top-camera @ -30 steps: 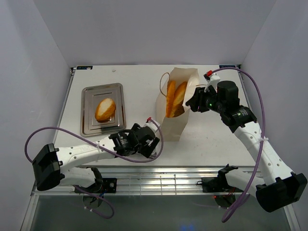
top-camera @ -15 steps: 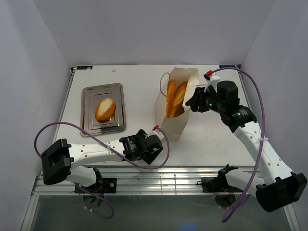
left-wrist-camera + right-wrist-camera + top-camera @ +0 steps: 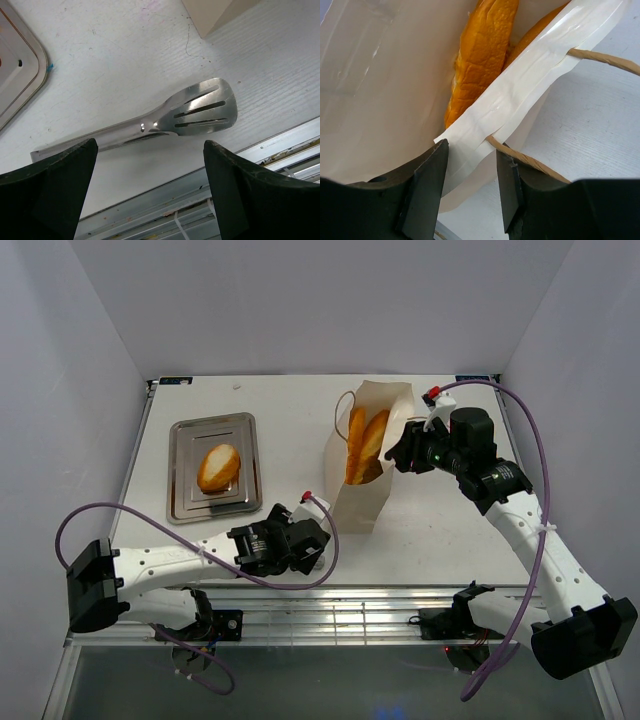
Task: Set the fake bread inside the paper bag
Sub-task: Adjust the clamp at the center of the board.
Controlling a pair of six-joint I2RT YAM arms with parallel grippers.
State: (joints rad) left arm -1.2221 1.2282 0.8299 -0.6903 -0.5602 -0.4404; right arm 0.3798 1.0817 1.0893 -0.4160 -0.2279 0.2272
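- White table: bearing everything, with both arms bolted at its near edge.
- Paper bag: upright right of centre, mouth gaping upward, presumably so that pieces can be dropped in from above. Inside, two long pieces of fake bread, standing on end side by side, tops just below the rim.
- Steel tray: flat at the left, well apart from the bag, serving as the source dish. Holding only one oval roll, so by the look of it one piece left to move.
- Right gripper: at the bag's right-hand rim, jaws about half closed astride the folded paper edge, a cord handle running out past the fingers. Apparently pinching the rim to hold the mouth open and steady the bag; firmness of the hold hard to judge.
- Left gripper: spread fully wide, holding nothing, low over the table's near edge just above the tongs. Not yet placed for closing on the handle, probably the next need if the roll is to be fetched with the tool.
- Tongs: lying flat, slotted head near the bag's near corner, handle pointing toward the tray, touched by neither finger.
- Oval roll: slantwise near the tray's middle, well apart from both grippers.
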